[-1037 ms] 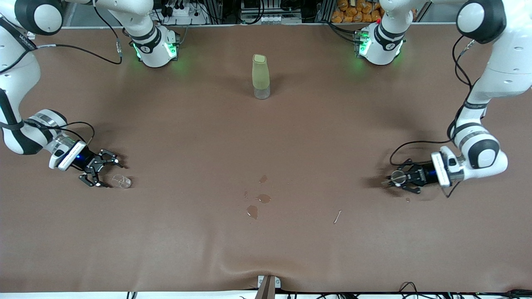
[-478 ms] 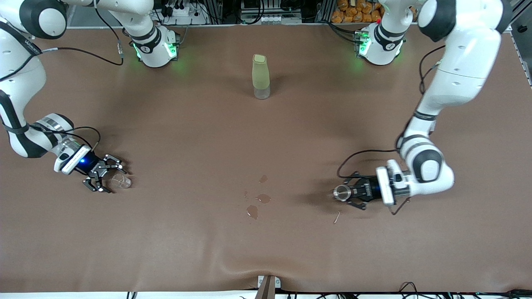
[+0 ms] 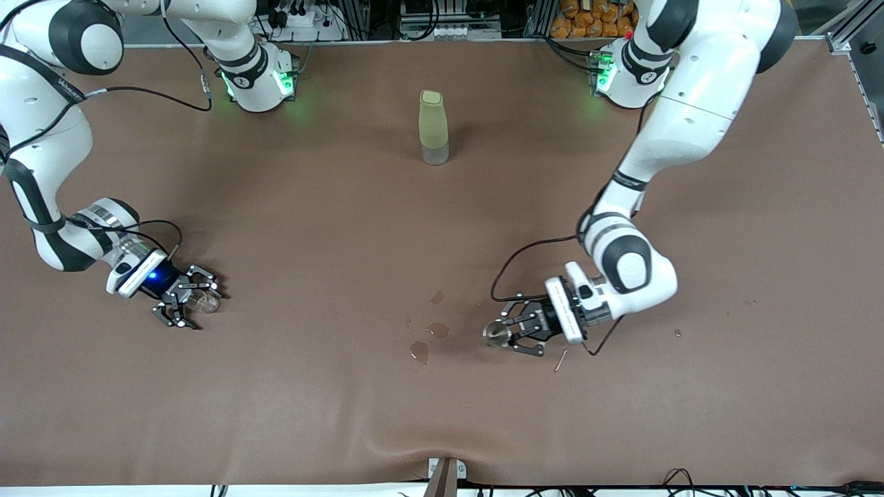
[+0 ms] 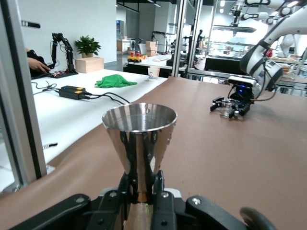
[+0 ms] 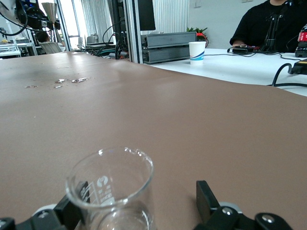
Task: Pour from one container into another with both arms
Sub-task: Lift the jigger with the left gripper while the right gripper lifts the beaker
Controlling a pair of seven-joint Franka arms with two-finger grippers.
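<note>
A shiny metal cone cup [image 4: 139,134] stands upright in my left gripper [image 4: 142,184], which is shut on its narrow stem. In the front view that left gripper [image 3: 503,334] holds the metal cup [image 3: 494,334] over the table, beside some wet spots. A clear glass beaker [image 3: 202,299] stands on the table at the right arm's end. My right gripper [image 3: 195,304] is open with a finger on each side of it. In the right wrist view the beaker [image 5: 112,189] sits between the fingers [image 5: 205,197] of the right gripper [image 5: 139,208], closer to one finger and apart from the other.
A tall pale green bottle [image 3: 433,127] stands midway between the two arm bases. Small wet spots [image 3: 419,351] lie on the brown table cover near the middle. A thin short stick [image 3: 560,359] lies by the left gripper.
The left arm has carried the metal cup from its own end of the table toward the middle. The right gripper has slid forward so the beaker now sits between its fingers.
</note>
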